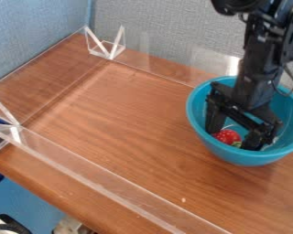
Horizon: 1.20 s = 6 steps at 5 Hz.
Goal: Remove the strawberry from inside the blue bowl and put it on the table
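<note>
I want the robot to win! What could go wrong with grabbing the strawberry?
The open gripper is down inside the blue bowl, around the tiny strawberry. It might pinch badly so the strawberry slips away. The fingers could also bump the bowl's wall and push it along the table.

Soft even light, low-resolution blur

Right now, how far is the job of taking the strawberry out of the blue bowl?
Done: nothing yet; the strawberry lies inside the blue bowl. In hand: the gripper is open and low in the bowl, one finger on each side of the strawberry. Left: close, lift, and set it on the table.
</note>
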### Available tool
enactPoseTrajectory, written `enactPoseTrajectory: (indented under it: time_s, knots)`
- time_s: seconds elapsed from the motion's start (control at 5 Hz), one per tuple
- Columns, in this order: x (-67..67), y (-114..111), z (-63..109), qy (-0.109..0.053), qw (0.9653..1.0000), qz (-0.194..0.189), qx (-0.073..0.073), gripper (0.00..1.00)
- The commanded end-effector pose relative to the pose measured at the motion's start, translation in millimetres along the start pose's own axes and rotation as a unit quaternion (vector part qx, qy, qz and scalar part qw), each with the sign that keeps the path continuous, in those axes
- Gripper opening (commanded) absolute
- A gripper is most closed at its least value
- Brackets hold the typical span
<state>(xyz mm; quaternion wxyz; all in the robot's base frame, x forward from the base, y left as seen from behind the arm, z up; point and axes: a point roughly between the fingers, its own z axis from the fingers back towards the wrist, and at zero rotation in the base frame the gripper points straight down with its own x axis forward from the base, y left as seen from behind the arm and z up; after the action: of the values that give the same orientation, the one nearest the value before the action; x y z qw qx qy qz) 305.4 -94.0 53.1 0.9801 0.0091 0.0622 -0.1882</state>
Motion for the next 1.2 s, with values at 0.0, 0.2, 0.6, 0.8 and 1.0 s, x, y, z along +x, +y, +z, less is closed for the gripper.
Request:
enactPoseTrajectory:
  time_s: [0.0,0.2,0.6,0.8,1.0]
  knots:
    - [8.9,-4.1,8.8,-0.021,0.9997,-0.009,0.007,0.0]
    - [11.9,-2.6,5.9,-0.022,0.9997,-0.007,0.009,0.0]
    - [15.4,-0.2,-0.9,-0.023,0.9997,-0.006,0.012,0.0]
    - [16.2,1.1,-3.4,-0.025,0.9996,-0.006,0.013,0.0]
    - [13.3,3.4,-0.6,-0.03,0.9995,-0.003,0.014,0.0]
